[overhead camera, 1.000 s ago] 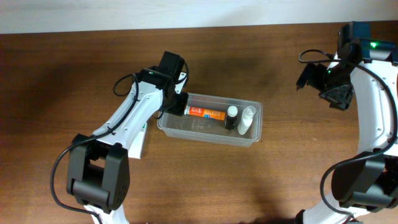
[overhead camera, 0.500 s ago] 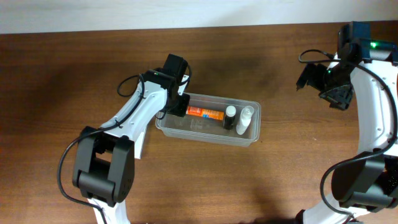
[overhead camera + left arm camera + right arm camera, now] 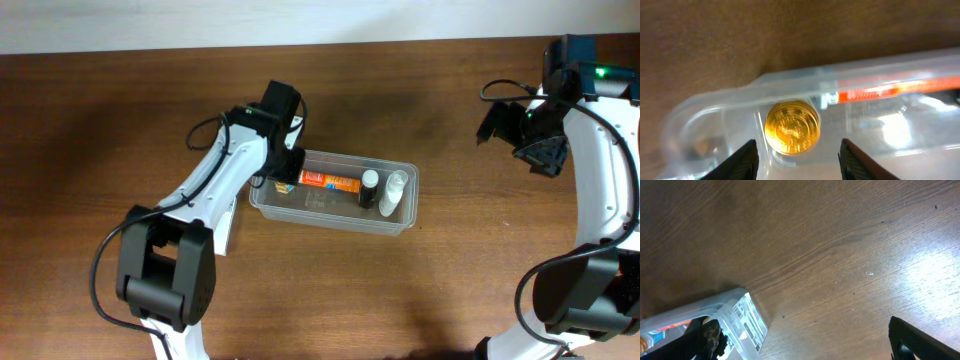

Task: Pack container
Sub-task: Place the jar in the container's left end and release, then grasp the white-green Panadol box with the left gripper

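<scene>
The clear container [image 3: 340, 222] lies mid-table. It holds an orange tube [image 3: 330, 182], a white-capped black bottle [image 3: 371, 188] and a white bottle [image 3: 396, 193]. A gold-capped item [image 3: 792, 127] stands at its left end, beside the orange tube [image 3: 895, 87]. My left gripper [image 3: 283, 172] hovers over that left end. In the left wrist view it [image 3: 797, 160] is open, its fingers either side of the gold cap and above it, not touching. My right gripper [image 3: 535, 148] is open and empty, high at the far right. The right wrist view [image 3: 807, 342] shows the container's labelled right end [image 3: 747, 320].
A small white-and-green carton [image 3: 228, 228] lies on the wood left of the container, partly under my left arm. The table's back edge runs along the top of the overhead view.
My left arm has shifted slightly over the container's left end and the container has nudged a little left. The right arm has not moved.
</scene>
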Robot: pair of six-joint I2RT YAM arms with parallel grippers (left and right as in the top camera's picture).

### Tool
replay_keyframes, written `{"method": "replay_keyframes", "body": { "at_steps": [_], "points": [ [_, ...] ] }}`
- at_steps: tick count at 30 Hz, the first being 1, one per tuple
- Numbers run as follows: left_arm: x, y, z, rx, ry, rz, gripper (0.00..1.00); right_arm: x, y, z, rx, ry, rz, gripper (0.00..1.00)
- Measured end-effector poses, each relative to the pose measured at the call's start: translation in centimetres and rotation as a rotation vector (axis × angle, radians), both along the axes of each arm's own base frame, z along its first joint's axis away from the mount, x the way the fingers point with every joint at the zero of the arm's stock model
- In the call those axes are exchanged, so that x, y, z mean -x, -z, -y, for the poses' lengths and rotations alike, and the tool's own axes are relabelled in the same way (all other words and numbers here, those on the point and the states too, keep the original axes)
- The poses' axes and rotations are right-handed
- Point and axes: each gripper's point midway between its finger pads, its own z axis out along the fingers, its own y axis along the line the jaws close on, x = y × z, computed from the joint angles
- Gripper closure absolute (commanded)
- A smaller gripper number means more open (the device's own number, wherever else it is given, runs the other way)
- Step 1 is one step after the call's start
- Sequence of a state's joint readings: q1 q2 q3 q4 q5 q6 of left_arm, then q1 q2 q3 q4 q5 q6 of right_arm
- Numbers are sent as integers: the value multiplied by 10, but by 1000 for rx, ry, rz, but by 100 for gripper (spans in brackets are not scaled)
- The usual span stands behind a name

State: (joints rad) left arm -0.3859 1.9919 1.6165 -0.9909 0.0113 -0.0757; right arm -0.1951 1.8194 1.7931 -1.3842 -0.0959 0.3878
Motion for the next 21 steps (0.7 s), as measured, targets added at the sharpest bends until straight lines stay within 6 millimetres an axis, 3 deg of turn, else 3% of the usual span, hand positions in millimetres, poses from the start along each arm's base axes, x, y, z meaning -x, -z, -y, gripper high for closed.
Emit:
{"method": "replay_keyframes", "body": {
  "at_steps": [6,9,12,16,18,21],
  "points": [
    [-3,-62,-1,2,-4,5,48,0,0,0,0,0,0,1],
    [-1,-96,-17,-19,-32,12,48,0,0,0,0,0,0,1],
    [6,-125,-55,-70,-98,10,35,0,0,0,0,0,0,2],
    [16,-155,-120,-106,-248,27,26,0,0,0,0,0,0,1],
    [21,-161,-155,-118,-331,21,26,0,0,0,0,0,0,1],
    [23,-151,-181,-97,-382,-3,26,0,0,0,0,1,0,2]
  ]
}}
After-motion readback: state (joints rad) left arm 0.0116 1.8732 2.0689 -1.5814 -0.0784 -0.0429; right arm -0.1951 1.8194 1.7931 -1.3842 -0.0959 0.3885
